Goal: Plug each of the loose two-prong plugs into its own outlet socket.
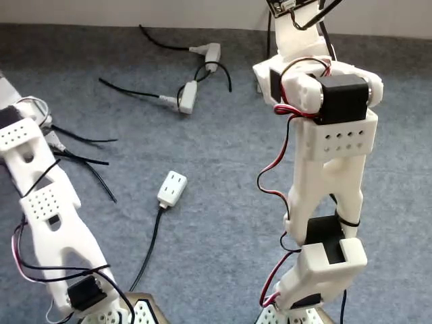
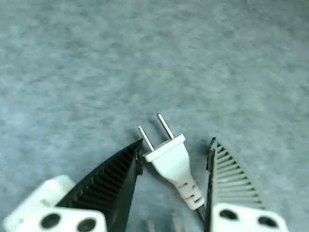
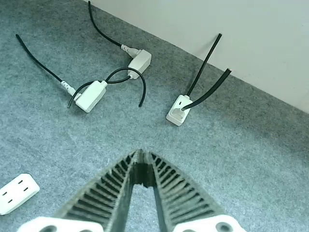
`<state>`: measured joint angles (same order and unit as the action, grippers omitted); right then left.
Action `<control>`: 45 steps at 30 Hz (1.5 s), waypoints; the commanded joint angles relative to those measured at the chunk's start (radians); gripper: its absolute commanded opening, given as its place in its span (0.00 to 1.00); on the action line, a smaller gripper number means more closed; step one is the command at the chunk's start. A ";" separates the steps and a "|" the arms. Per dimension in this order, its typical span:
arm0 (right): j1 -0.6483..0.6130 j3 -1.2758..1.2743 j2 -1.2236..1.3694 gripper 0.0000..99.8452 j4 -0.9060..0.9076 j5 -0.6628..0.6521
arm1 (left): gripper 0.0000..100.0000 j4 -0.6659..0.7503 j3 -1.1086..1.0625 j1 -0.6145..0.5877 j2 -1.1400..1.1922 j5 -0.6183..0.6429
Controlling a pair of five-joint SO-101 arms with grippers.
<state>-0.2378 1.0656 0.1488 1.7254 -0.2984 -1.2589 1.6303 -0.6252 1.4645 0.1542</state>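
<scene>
The left gripper (image 2: 176, 144) has its fingers (image 2: 113, 179) spread wide apart. A white two-prong plug (image 2: 170, 162) lies flat on the grey carpet (image 1: 223, 148) in the gap between them. Its prongs point away from the gripper, out past the fingertips, and its cord end runs back toward the gripper's base. The plug sits closer to the dark finger, with its front flange just beside that fingertip; whether they touch cannot be told. A clear gap separates it from the other finger.

The right gripper (image 3: 143, 157) has its fingers (image 3: 169, 188) pressed together along their length, with nothing between them.

An empty socket (image 3: 14, 193) lies off to one side of the closed fingers, near their base, trailing a black cord (image 1: 150, 243). Well beyond the fingertips lie two white sockets, each with a plug already in it. One is nearer (image 3: 90, 94) and the other (image 3: 140, 59) is farther off, close to the wall (image 3: 231, 34). A third small socket block (image 3: 178, 110) lies beyond the fingertips too, with two black cords rising from it.

In the high view, the left arm (image 1: 47, 209) slants down across the carpet with its base at the near edge and its wrist at the far left. The right arm (image 1: 331, 175) stands with its elbow raised and its forearm reaching away from the near edge, toward the wall.
</scene>
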 commanded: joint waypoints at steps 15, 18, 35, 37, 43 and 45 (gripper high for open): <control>0.007 0.036 -0.007 0.01 0.035 -0.011 | 0.07 0.011 -0.073 0.200 -0.007 -0.158; 0.008 0.036 -0.007 0.01 0.035 -0.011 | 0.03 0.005 -0.079 0.239 -0.008 -0.187; 0.012 0.036 -0.008 0.01 0.035 -0.011 | 0.02 -0.476 0.033 0.487 -0.018 -0.482; 0.012 0.036 -0.008 0.01 0.035 -0.012 | 0.02 -0.497 0.033 0.515 -0.016 -0.496; 0.039 0.042 -0.010 0.01 0.035 -0.012 | 0.03 -0.494 0.033 0.633 -0.008 -0.583; 0.061 0.044 -0.010 0.01 0.035 -0.012 | 0.03 -0.494 0.031 0.673 -0.008 -0.583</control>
<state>-0.2209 1.0656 0.1488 1.7254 -0.2984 -1.7208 1.6625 -0.0944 1.4507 -0.4181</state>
